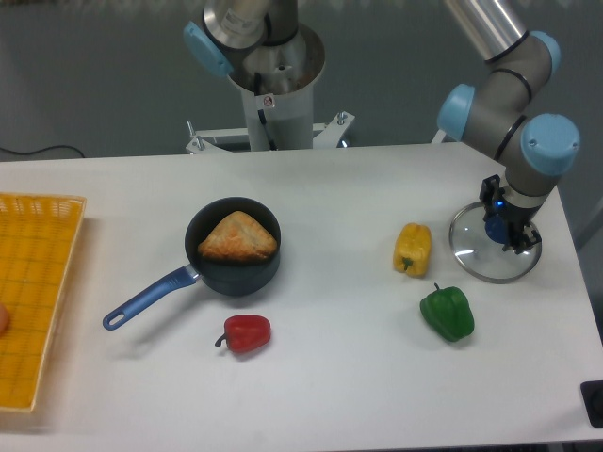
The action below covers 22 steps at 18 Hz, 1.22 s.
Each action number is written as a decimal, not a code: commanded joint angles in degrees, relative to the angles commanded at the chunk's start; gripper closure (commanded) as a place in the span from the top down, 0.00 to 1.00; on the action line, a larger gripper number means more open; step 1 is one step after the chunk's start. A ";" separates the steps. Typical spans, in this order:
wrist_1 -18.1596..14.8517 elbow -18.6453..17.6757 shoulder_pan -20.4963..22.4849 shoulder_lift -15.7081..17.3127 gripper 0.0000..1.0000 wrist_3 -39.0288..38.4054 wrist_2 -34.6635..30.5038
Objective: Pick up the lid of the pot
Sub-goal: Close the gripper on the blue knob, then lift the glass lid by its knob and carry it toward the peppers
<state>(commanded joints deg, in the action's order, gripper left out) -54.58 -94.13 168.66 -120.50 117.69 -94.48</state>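
The glass pot lid [471,247] lies flat on the white table at the right, with a blue knob [496,229] at its middle. My gripper [505,232] has come straight down onto the lid, and its dark fingers [519,243] stand on either side of the knob. The fingers sit very close to the knob, but the wrist hides the gap, so contact is unclear. The dark pot [233,250] with a blue handle stands uncovered at the table's middle and holds a baked pastry [237,236].
A yellow pepper [413,250] lies just left of the lid and a green pepper [447,313] in front of it. A red pepper [247,332] lies in front of the pot. A yellow basket [38,282] sits at the left edge. The table's right edge runs near the lid.
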 joint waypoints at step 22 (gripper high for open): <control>-3.60 3.95 -0.70 0.70 0.35 -0.26 -0.44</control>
<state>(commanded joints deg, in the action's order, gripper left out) -58.18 -90.18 167.96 -119.80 117.42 -94.92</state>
